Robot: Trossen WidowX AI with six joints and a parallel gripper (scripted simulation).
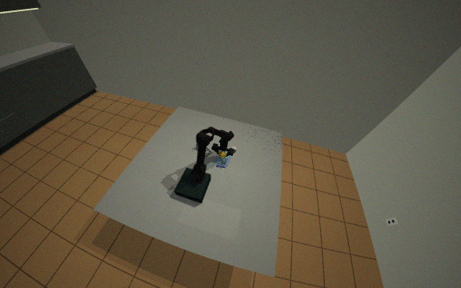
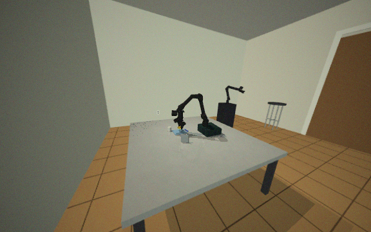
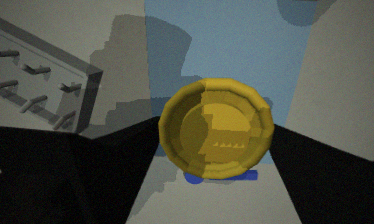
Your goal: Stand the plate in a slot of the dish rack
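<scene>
The yellow round plate (image 3: 216, 140) (image 1: 222, 154) (image 2: 179, 127) is face up between my fingers. My gripper (image 3: 213, 126) (image 1: 223, 153) (image 2: 180, 127) is shut on it, one finger at each side of the rim, and holds it a little above the blue mat (image 3: 233, 40) (image 2: 178, 132). The plate lies roughly flat in the grip. The grey dish rack (image 3: 89, 102) (image 2: 185, 138) stands to the left in the wrist view, with bent rails in rows. Its far left part is cut off there, and no plate shows between the visible rails.
A blue bar with a round end (image 3: 247, 175) (image 1: 221, 166) lies by the mat's edge. A small white cylinder (image 2: 169, 129) (image 1: 234, 148) stands beyond the mat. The dark arm base (image 1: 193, 185) (image 2: 209, 129) stands on the grey table (image 1: 254, 240) (image 2: 160, 167).
</scene>
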